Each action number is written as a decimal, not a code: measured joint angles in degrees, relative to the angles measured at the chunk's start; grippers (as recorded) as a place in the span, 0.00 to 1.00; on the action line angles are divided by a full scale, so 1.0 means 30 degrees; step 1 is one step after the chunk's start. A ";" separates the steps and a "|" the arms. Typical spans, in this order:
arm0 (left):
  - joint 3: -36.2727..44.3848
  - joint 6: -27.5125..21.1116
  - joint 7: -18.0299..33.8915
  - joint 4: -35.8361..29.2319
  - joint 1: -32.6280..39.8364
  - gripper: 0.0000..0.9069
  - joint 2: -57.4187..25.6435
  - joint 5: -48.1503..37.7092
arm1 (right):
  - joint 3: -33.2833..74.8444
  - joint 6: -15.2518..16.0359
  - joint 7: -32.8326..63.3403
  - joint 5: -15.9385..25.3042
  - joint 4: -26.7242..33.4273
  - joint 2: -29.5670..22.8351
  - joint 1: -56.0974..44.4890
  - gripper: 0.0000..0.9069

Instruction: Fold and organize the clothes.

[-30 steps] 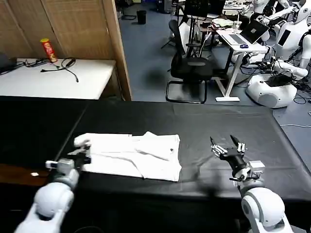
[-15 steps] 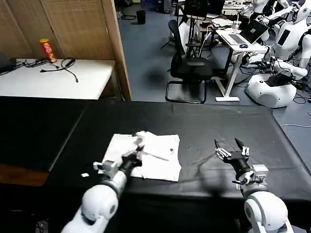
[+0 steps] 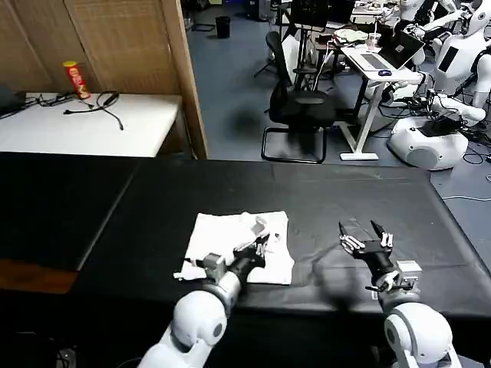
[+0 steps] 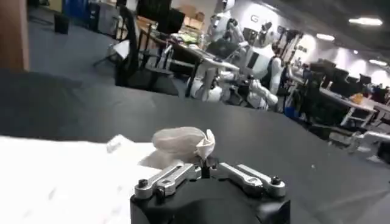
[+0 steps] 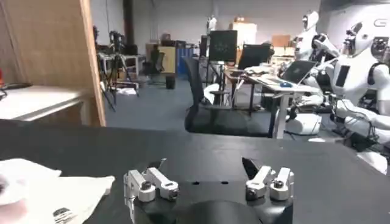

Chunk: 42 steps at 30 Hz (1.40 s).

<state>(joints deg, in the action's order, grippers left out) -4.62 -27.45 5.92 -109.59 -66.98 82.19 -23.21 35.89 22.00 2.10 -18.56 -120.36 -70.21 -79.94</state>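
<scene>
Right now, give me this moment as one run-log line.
stage: folding | left gripper: shut on white cotton T-shirt, over its right part | right gripper: open, idle, right of shirt | surface: black table

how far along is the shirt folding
Well along, it seems. The white T-shirt already lies as a compact stack on the black table. In hand: the left gripper is shut on a pinch of its cloth over the stack. Left: release and tidy. The right gripper waits open beside it.
</scene>
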 joint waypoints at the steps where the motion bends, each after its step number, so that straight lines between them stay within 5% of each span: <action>1: 0.0027 0.0056 -0.0079 0.0174 -0.0005 0.97 0.0090 0.0062 | -0.0039 -0.0018 -0.0032 0.0011 0.0035 0.0041 0.0027 0.97; 15: -0.0790 0.0109 0.0991 -0.0161 0.0883 0.97 0.0908 -0.5629 | -0.1845 0.0057 -0.0956 -0.0392 0.0433 0.1262 0.0448 0.97; 26: -0.3453 0.1281 -0.0074 -0.0239 0.1044 0.97 -0.2027 -0.2285 | -0.4808 0.0169 -0.1203 -0.0522 0.0692 0.1703 0.1225 0.97; 35: -0.4010 0.1826 -0.0329 0.0092 0.0079 0.97 -0.2361 -0.0435 | -0.5717 0.1227 0.0267 -0.3695 0.2364 0.0401 0.2527 0.97; 42: -0.4392 0.1934 -0.0319 0.0094 -0.0464 0.97 -0.2603 -0.0260 | -0.5737 0.1339 0.0301 -0.5061 0.3657 -0.0691 0.3307 0.73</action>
<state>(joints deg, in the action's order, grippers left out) -17.80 -21.65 4.97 -109.31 -68.38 74.38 -23.99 18.68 26.02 3.00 -33.75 -109.39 -72.28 -70.02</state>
